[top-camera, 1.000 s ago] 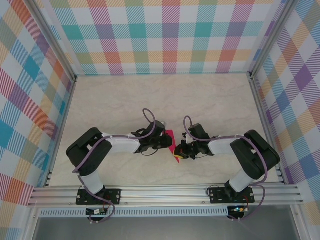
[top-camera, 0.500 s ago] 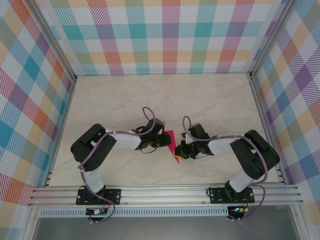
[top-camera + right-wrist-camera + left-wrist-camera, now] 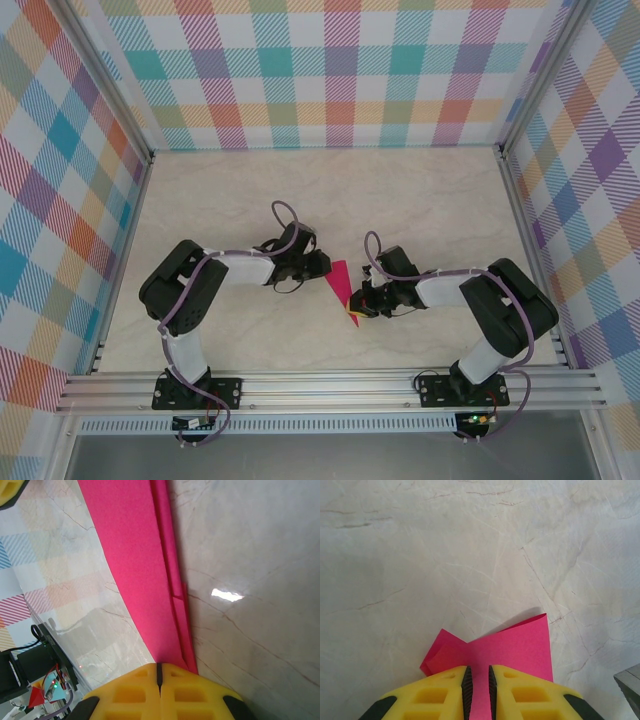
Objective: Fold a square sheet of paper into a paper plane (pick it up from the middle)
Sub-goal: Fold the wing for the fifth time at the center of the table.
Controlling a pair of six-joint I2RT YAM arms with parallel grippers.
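Clamps the paper plane (image 3: 341, 285), mid-table, tight in the right gripper (image 3: 159, 667) at its 5 o'clock tip, leaves the left gripper (image 3: 480, 670) barely parted astride its 10 o'clock edge, and risks pulling creases open should that loose edge snag.

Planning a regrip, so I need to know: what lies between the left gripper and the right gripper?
The paper plane lies there, running from beside the left gripper to the right gripper, which is shut on its near end. The top view shows this.
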